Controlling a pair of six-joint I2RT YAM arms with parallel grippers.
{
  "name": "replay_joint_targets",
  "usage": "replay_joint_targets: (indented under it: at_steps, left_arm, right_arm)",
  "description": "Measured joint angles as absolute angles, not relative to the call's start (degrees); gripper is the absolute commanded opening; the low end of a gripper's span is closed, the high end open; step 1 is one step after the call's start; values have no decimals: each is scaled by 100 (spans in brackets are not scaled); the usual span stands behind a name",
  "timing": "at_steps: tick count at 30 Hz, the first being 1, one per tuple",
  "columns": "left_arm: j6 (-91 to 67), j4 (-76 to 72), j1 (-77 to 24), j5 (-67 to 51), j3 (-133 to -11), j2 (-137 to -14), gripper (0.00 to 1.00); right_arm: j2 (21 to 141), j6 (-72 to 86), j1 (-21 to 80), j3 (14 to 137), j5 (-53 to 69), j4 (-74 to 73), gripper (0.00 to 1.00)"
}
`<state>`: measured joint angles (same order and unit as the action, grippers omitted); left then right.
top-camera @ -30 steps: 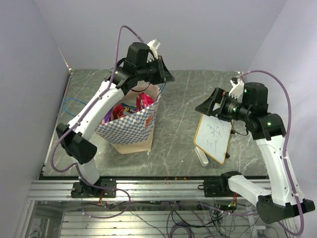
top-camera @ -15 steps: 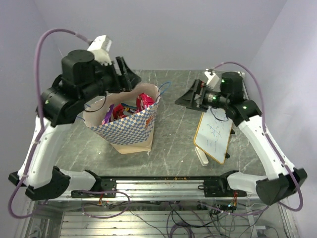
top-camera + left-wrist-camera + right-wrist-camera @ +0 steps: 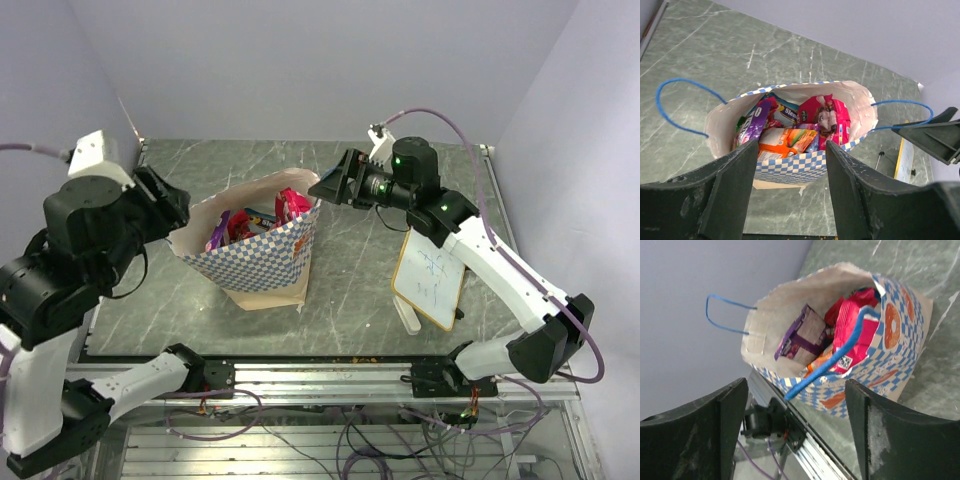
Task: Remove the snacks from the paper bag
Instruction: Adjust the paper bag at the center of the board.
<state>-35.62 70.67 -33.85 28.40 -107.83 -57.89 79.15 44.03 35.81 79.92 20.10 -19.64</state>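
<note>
Our left gripper [image 3: 170, 205] and right gripper [image 3: 322, 186], both spread and empty, flank the paper bag [image 3: 262, 258], its snacks [image 3: 805, 125] inside.

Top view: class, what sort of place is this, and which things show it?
Likely a robotics lab test cell: a left arm and right arm bolted to a metal rail, plain walls enclosing the table, loose cables below.

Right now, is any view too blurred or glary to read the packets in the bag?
Left wrist: snacks sharp, evenly lit, little glare. Right wrist: paper bag clear, but its blue handle crosses the red packet. Top external: even light, soft shadows.
</note>
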Motion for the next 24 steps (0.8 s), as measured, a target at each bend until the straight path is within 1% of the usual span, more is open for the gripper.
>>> replay_joint_targets:
  at_steps: [2,6,8,10,13,16,17,21,24]
  left_arm:
    - [-3710,7111,-3385,3011,-10639,-5603,65]
    - [-4010,7148,-3385,3214,-10326,-5485,64]
    - [-4128,7153,-3385,3253,-10169,-5544,65]
    - [-4209,7148,-3385,3280,-10084,-5647,65]
    - [-4276,7137,-3385,3284,-10033,-5765,65]
    - [-4359,7118,-3385,3282,-9992,-5874,63]
    - [-4386,7116,-3385,3282,-9966,-5885,63]
    - [-4576,7107,-3385,3245,-9776,-5843,61]
    - [-4742,7098,-3385,3131,-9601,-5784,63]
  right_arm:
    - [7915,4386,3586,7992,1852,-1802,69]
    - [7975,4377,3590,8007,1745,-1511,48]
    - [8090,4397,3597,8084,1789,-1417,44]
    - [8215,4423,3599,8128,1905,-1330,36]
    - [8305,4453,3601,8125,2027,-1315,19]
    - [8313,4397,3601,8134,2067,-1341,4]
    - [8313,4357,3601,8167,2060,-1387,0]
    - [8311,4150,3542,8322,2005,-1673,0]
    - [8272,4069,3402,8324,2025,-1831,0]
